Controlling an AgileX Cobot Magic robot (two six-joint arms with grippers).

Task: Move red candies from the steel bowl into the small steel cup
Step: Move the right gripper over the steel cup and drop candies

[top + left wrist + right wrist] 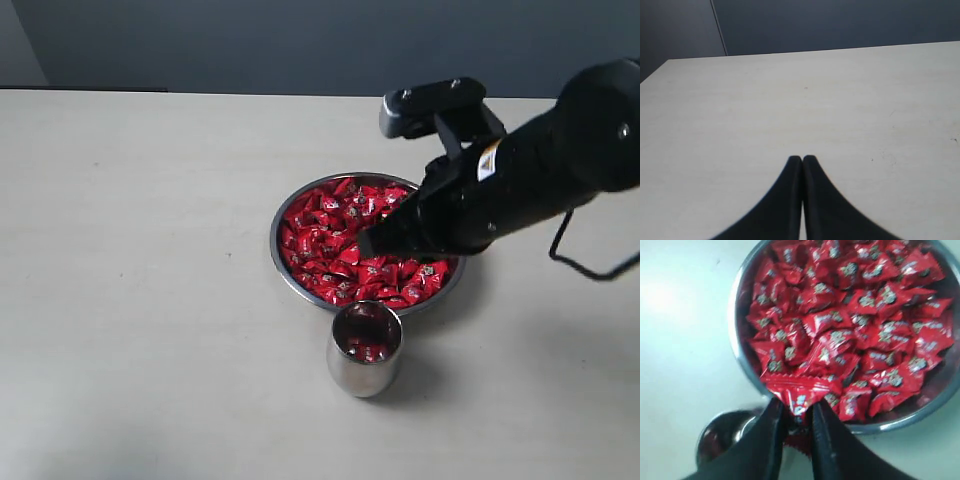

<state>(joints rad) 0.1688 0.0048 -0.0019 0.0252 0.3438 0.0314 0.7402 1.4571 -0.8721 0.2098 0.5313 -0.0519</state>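
The black right gripper (796, 409) is pinched tight on one red candy (799, 392). The candy's shiny wrapper sticks out above and below the fingers. It is above the pile, already lifted clear. The other red candies (330, 232), small ones in shiny red wrappers with silvery marks, fill the wide, shallow, round steel bowl (276, 240) on the pale table (130, 250). The small steel cup (365, 372) is shiny and straight-sided with a wide open mouth. It stands just beside the bowl and has a few candies at the bottom. The left gripper (802, 161) is squeezed shut on nothing, with only bare table in front of it. A few things could go wrong from here. The wrapper looks slippery, so the candy could slide out on the way and drop back in the bowl or onto the table. A second candy could catch on the wrapper, ride along and fall off. The cup is small, so if the gripper lets go a bit to one side, the candy may hit the rim and bounce away. The cup also looks light and tippy, and a bump from the fingers could knock it over and spill what is inside.
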